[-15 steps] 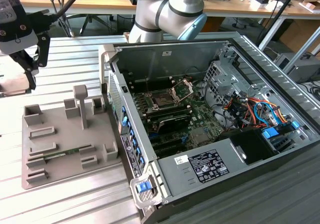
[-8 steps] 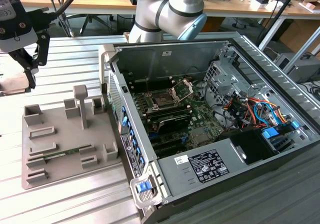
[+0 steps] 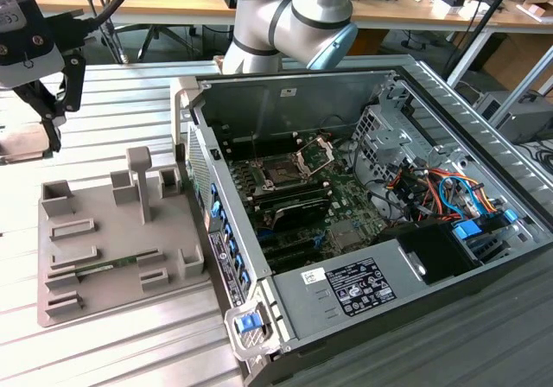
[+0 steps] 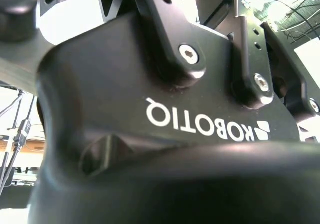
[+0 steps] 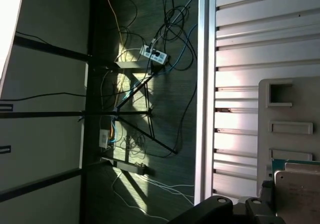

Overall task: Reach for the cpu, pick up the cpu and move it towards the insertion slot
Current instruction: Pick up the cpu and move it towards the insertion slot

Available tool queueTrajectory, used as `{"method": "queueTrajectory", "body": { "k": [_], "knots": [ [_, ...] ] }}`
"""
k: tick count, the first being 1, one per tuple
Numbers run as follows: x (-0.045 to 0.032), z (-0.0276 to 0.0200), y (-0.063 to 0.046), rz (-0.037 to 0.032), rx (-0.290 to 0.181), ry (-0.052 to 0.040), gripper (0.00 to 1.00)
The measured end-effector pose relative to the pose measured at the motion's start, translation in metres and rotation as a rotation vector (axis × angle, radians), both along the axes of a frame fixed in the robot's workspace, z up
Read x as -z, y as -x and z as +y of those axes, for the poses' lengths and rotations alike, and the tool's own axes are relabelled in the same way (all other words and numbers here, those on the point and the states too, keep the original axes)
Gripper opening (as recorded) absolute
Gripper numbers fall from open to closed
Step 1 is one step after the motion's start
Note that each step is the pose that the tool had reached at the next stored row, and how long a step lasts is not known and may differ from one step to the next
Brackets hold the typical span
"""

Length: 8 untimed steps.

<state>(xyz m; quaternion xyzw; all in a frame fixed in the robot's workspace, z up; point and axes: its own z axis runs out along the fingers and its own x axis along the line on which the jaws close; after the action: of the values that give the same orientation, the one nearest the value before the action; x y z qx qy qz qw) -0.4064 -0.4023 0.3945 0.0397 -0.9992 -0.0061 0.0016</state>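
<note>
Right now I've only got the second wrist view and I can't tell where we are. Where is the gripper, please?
Observer: The gripper hangs at the exterior view's left, beyond the grey tray and outside the computer case.
Operator: Has it got the cpu?
Observer: In the first wrist view a flat tan square, likely the cpu, sits right beside the gripper's black body. I cannot tell whether it is gripped.
Operator: So where is the insertion slot?
Observer: The insertion slot is inside the open computer case, near its middle, well toward the exterior view's right of the gripper.
</note>
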Motion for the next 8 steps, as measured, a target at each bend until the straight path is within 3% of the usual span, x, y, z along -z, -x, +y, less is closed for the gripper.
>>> {"method": "queueTrajectory", "body": {
  "k": [8],
  "knots": [
    [-0.0018, 0.0000, -0.0001, 0.0001, 0.000, 0.0000, 0.55]
  ]
}}
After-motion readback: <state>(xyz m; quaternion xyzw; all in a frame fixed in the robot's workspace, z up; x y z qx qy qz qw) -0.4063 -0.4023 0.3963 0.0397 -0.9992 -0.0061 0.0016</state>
